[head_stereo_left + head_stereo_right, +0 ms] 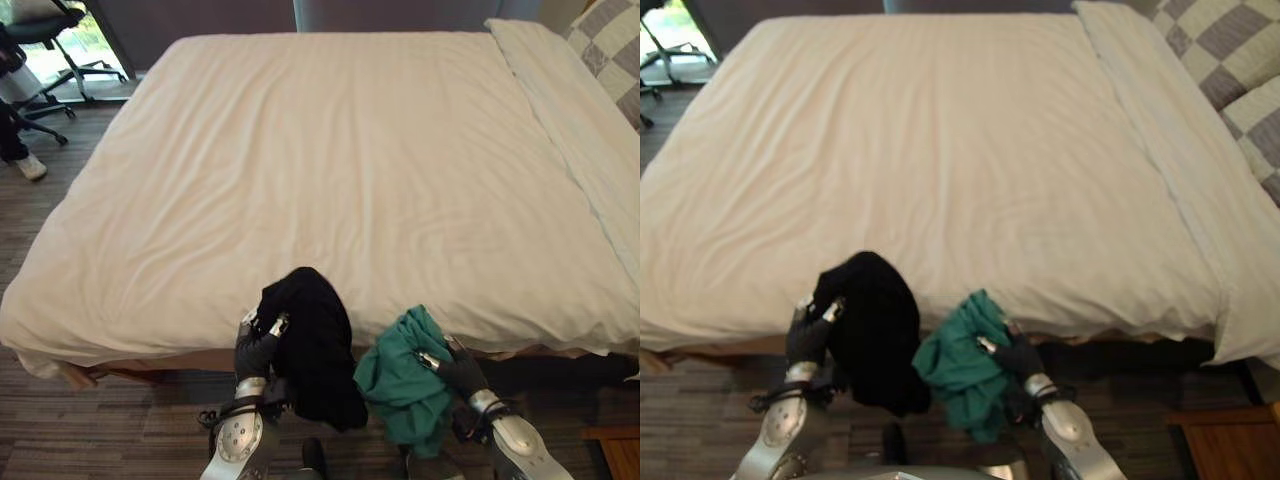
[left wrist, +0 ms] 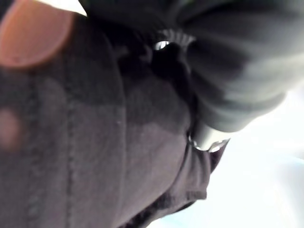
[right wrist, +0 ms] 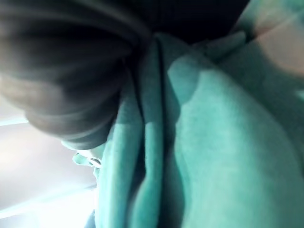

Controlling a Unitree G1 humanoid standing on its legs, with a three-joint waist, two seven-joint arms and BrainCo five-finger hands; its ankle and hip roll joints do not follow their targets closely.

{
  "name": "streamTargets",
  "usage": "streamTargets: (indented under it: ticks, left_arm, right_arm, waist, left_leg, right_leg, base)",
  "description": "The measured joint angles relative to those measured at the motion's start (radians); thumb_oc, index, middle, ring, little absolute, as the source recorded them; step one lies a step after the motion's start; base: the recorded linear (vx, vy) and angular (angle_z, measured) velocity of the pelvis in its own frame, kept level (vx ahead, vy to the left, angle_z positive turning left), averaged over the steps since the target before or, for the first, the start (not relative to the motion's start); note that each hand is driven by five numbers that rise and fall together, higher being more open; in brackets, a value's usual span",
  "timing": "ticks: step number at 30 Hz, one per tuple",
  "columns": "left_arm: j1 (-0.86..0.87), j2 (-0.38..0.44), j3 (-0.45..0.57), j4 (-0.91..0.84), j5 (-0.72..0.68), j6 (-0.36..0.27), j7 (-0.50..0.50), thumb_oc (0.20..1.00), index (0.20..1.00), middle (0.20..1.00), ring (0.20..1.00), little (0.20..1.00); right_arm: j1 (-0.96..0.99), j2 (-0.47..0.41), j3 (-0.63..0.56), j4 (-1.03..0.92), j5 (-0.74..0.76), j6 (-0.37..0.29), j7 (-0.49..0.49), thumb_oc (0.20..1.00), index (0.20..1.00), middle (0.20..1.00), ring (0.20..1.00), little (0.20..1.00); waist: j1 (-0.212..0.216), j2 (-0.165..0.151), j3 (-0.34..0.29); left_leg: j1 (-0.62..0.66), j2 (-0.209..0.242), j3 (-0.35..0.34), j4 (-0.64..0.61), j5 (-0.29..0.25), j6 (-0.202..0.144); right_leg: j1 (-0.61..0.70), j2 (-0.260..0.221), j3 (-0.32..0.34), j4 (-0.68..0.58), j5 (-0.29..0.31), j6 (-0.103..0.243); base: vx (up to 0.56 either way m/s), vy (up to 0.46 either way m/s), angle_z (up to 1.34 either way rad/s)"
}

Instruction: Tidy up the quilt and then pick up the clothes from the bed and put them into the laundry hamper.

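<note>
From the head, the left hand (image 1: 256,350) at 6 o'clock grips the black garment (image 1: 312,345). The right hand (image 1: 458,368) at 5 o'clock grips the green garment (image 1: 402,375) by the quilt (image 1: 330,180). Each wrist view shows its cloth bunched right against its hand.

Arms, pair: left arm (image 1: 238,445) and right arm (image 1: 520,445), rounded silver-grey shells (small dark round marks on the left one). Hands, pair: left hand (image 1: 258,345), right hand (image 1: 455,368), dark ribbed covers, silver fingers, dark tips.
</note>
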Motion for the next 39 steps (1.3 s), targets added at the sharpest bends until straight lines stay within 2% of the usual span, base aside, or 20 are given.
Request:
streamTargets:
  ticks: [4,8,9,10,11,13,15,16,19,22,25,27,30,32,33,34,35,37,38,39]
  left_arm:
    - [0.047,-0.009,0.008,0.030,-0.001,0.000,0.078,0.200,0.200,0.200,0.200,0.200]
    - [0.137,-0.036,0.006,0.067,-0.002,-0.023,0.159,0.200,0.200,0.200,0.200,0.200]
    - [0.158,-0.037,0.005,0.069,-0.001,-0.039,0.168,0.200,0.200,0.200,0.200,0.200]
    - [0.154,-0.041,0.001,0.068,-0.002,-0.043,0.159,0.200,0.200,0.200,0.200,0.200]
    - [0.092,-0.029,-0.004,0.089,0.001,-0.065,0.121,0.200,0.200,0.200,0.200,0.200]
    - [0.079,-0.034,0.010,0.111,-0.001,-0.108,0.080,0.200,0.200,0.200,0.200,0.200]
    - [0.132,-0.037,0.021,0.109,-0.003,-0.138,0.053,0.200,0.200,0.200,0.200,0.200]
    - [0.157,-0.040,0.026,0.100,-0.006,-0.144,0.041,0.200,0.200,0.200,0.200,0.200]
    - [0.071,-0.032,0.059,0.118,-0.030,-0.137,0.013,0.200,0.200,0.200,0.200,0.200]
    - [-0.034,0.001,0.088,0.161,-0.048,-0.092,-0.015,0.200,0.200,0.200,0.200,0.200]
    - [-0.025,0.017,0.091,0.170,-0.068,-0.059,-0.072,0.200,0.200,0.200,0.200,0.200]
    - [-0.030,0.005,0.070,0.244,-0.074,-0.047,-0.139,0.200,0.200,0.200,0.200,0.200]
    - [-0.023,0.049,0.052,0.277,-0.094,-0.046,-0.209,0.200,0.200,0.200,0.200,0.200]
    - [-0.023,0.069,0.038,0.276,-0.102,-0.046,-0.218,0.200,0.200,0.200,0.200,0.200]
    - [0.004,0.081,0.015,0.264,-0.102,-0.047,-0.220,0.200,0.200,0.200,0.200,0.200]
    - [0.012,0.077,-0.005,0.263,-0.100,-0.047,-0.222,0.200,0.200,0.200,0.200,0.200]
    - [0.015,0.067,-0.018,0.262,-0.094,-0.047,-0.226,0.200,0.200,0.200,0.200,0.200]
    - [0.031,0.054,-0.024,0.251,-0.069,-0.048,-0.225,0.200,0.200,0.200,0.200,0.200]
    - [0.058,0.031,-0.022,0.218,-0.063,-0.049,-0.222,0.200,0.200,0.200,0.200,0.200]
    - [0.056,0.031,-0.012,0.210,-0.061,-0.049,-0.219,0.200,0.200,0.200,0.200,0.200]
  right_arm:
    - [0.004,-0.047,0.033,0.098,0.002,0.015,0.037,0.200,0.200,0.200,0.200,0.200]
    - [0.082,-0.086,0.016,0.104,0.000,0.040,0.165,0.200,0.200,0.200,0.200,0.200]
    - [0.099,-0.083,0.010,0.088,0.000,0.040,0.189,0.200,0.200,0.200,0.200,0.200]
    - [0.116,-0.079,0.007,0.071,0.000,0.044,0.188,0.200,0.200,0.200,0.200,0.200]
    - [0.221,-0.076,-0.005,-0.011,0.001,0.026,0.175,0.200,0.200,0.200,0.200,0.200]
    - [0.198,-0.116,0.015,-0.016,0.001,0.018,0.178,0.200,0.200,0.200,0.200,0.200]
    - [0.152,-0.145,-0.010,-0.013,0.005,-0.006,0.159,0.200,0.200,0.200,0.200,0.200]
    - [0.112,-0.162,-0.008,-0.013,0.005,-0.013,0.157,0.200,0.200,0.200,0.200,0.200]
    - [-0.033,-0.105,0.047,0.080,0.011,-0.012,0.123,0.200,0.200,0.200,0.200,0.200]
    - [-0.115,0.015,0.072,0.195,0.025,-0.031,0.083,0.200,0.200,0.200,0.200,0.200]
    - [-0.101,0.078,0.106,0.224,0.018,-0.040,0.010,0.200,0.200,0.200,0.200,0.200]
    - [-0.055,0.076,0.135,0.224,0.018,-0.045,-0.041,0.200,0.200,0.200,0.200,0.200]
    - [0.002,0.058,0.113,0.228,0.021,-0.080,-0.075,0.200,0.200,0.200,0.200,0.200]
    - [0.008,0.046,0.073,0.228,0.025,-0.086,-0.069,0.200,0.200,0.200,0.200,0.200]
    - [0.023,0.041,0.006,0.227,0.049,-0.095,-0.053,0.200,0.200,0.200,0.200,0.200]
    - [0.042,0.038,-0.023,0.227,0.052,-0.108,-0.048,0.200,0.200,0.200,0.200,0.200]
    - [0.047,0.043,-0.042,0.228,0.075,-0.109,-0.040,0.200,0.200,0.200,0.200,0.200]
    - [0.034,0.013,-0.044,0.207,0.089,-0.109,-0.020,0.200,0.200,0.200,0.200,0.200]
    - [0.034,-0.026,-0.045,0.165,0.089,-0.112,-0.013,0.200,0.200,0.200,0.200,0.200]
    - [0.032,-0.008,-0.044,0.165,0.090,-0.109,-0.010,0.200,0.200,0.200,0.200,0.200]
  waist:
    - [0.054,0.006,-0.007]
    - [0.106,0.050,-0.001]
    - [0.138,0.083,0.008]
    - [0.156,0.085,0.010]
    - [0.115,0.060,0.013]
    - [0.163,0.034,0.011]
    - [0.175,0.056,-0.003]
    - [0.198,0.085,-0.019]
    - [0.235,0.073,-0.033]
    - [0.270,0.015,-0.035]
    - [0.309,0.003,-0.038]
    - [0.274,0.033,-0.044]
    - [0.207,0.001,-0.044]
    - [0.184,-0.005,-0.043]
    - [0.155,-0.021,-0.044]
    - [0.129,-0.034,-0.051]
    - [0.116,-0.090,-0.051]
    - [0.143,-0.093,-0.054]
    - [0.159,-0.032,-0.068]
    - [0.152,-0.039,-0.068]
  left_leg:
    - [-0.027,0.004,-0.052,0.074,-0.028,-0.004]
    - [-0.045,-0.022,-0.185,0.010,0.027,0.029]
    - [-0.098,-0.031,-0.177,-0.007,0.010,0.074]
    - [-0.115,-0.036,-0.143,-0.007,-0.038,0.112]
    - [-0.147,-0.027,0.075,0.021,-0.122,0.045]
    - [-0.124,-0.001,0.174,0.115,-0.094,0.073]
    - [-0.091,0.027,0.187,0.221,-0.038,0.111]
    - [-0.073,0.030,0.157,0.199,0.080,0.122]
    - [-0.085,-0.025,0.083,0.101,0.071,0.119]
    - [-0.124,-0.083,-0.024,0.086,0.079,0.104]
    - [-0.122,-0.113,-0.075,0.087,0.057,0.090]
    - [-0.098,-0.120,-0.194,0.044,0.095,0.135]
    - [-0.138,-0.115,-0.267,0.009,0.098,0.159]
    - [-0.155,-0.101,-0.267,-0.001,0.101,0.162]
    - [-0.161,-0.102,-0.271,-0.005,0.098,0.157]
    - [-0.160,-0.114,-0.280,-0.005,0.072,0.123]
    - [-0.170,-0.161,-0.268,0.055,0.038,0.091]
    - [-0.211,-0.173,-0.243,0.284,-0.057,0.081]
    - [-0.141,-0.114,-0.251,0.211,-0.087,0.109]
    - [-0.115,-0.120,-0.240,0.153,-0.055,0.118]
  right_leg:
    - [0.011,0.005,-0.037,0.068,-0.048,-0.004]
    - [0.050,-0.020,-0.189,0.066,-0.072,-0.004]
    - [0.051,-0.046,-0.294,0.067,-0.067,0.000]
    - [0.067,-0.081,-0.373,0.066,-0.071,0.018]
    - [0.163,-0.152,-0.602,0.052,-0.070,0.005]
    - [0.198,-0.233,-0.644,0.125,-0.098,-0.018]
    - [0.234,-0.270,-0.693,0.200,-0.110,-0.008]
    - [0.231,-0.292,-0.688,0.284,-0.126,0.014]
    - [0.174,-0.338,-0.674,0.396,-0.226,0.053]
    - [0.184,-0.289,-0.677,0.189,-0.154,0.098]
    - [0.206,-0.312,-0.684,0.255,-0.132,0.104]
    - [0.143,-0.321,-0.575,0.454,-0.156,0.053]
    - [0.021,-0.148,-0.200,0.334,-0.223,0.056]
    - [-0.039,-0.073,-0.149,0.302,-0.230,0.044]
    - [-0.101,0.017,-0.083,0.281,-0.208,-0.005]
    - [-0.090,0.029,-0.057,0.277,-0.198,-0.024]
    - [-0.100,-0.032,-0.066,0.254,-0.186,-0.054]
    - [-0.107,-0.052,-0.060,0.217,-0.178,-0.051]
    - [-0.088,-0.014,-0.079,0.163,-0.152,-0.014]
    - [-0.080,-0.023,-0.084,0.135,-0.120,0.018]
  base:
    - [0.14,-0.011,0.33]
    - [-0.26,0.261,1.23]
    - [-0.42,0.302,2.18]
    - [-0.47,0.355,4.23]
    - [-0.26,0.205,3.96]
    - [-0.27,0.255,2.96]
    - [-0.20,0.279,1.65]
    - [-0.20,0.417,1.93]
    - [-0.05,0.331,1.56]
    - [-0.02,0.267,1.22]
    - [0.02,0.105,0.83]
    - [0.05,0.029,1.43]
    - [0.08,0.023,1.38]
    - [0.05,-0.035,0.72]
    - [0.04,-0.048,0.80]
    - [0.05,-0.073,0.89]
    - [0.04,-0.049,0.48]
    - [0.05,-0.044,-0.54]
    - [0.04,-0.018,-0.86]
    - [0.07,-0.010,-0.57]
